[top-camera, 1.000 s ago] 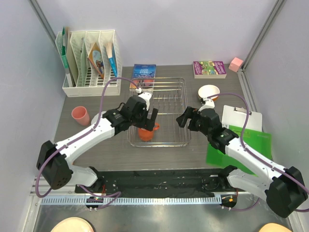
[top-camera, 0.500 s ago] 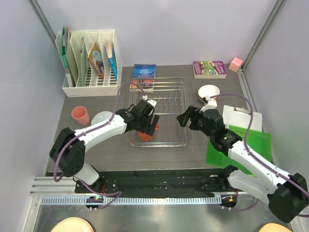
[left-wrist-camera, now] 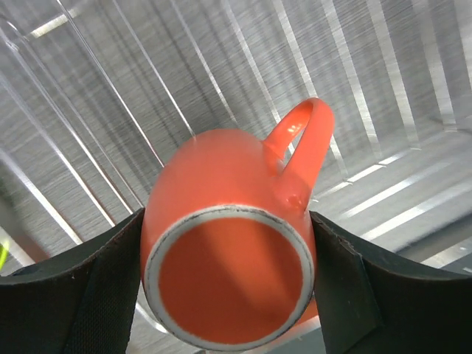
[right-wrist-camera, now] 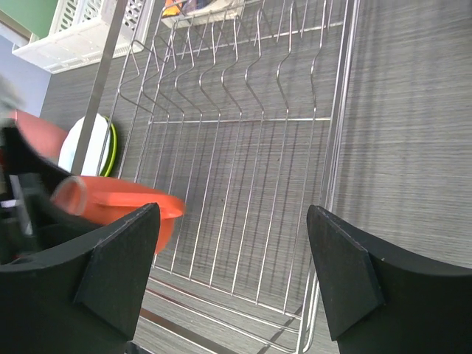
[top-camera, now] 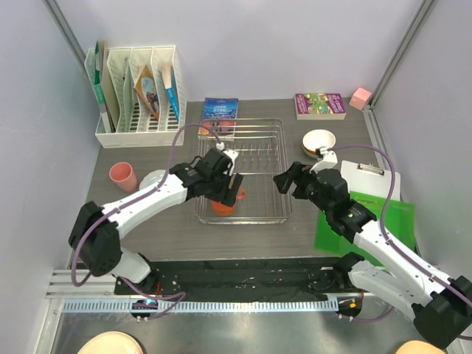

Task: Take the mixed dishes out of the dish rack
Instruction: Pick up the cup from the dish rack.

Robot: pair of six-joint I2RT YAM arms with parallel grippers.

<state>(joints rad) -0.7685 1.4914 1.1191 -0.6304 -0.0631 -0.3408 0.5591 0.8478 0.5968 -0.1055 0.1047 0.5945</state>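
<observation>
1. The left gripper has its jaws closed on the orange mug. One black finger presses each flank.
2. The mug's base faces the wrist camera, and its handle juts out clear of both fingers.
3. The mug sits inside the dish rack, at its near-left part. Whether it rests on the wires or hangs above them cannot be told.
4. The right gripper has its jaws spread wide with nothing between them, over the rack's right side.
5. The pink cup stands on the table, well left of the rack. The cream-white bowl sits near its right far corner.
</observation>
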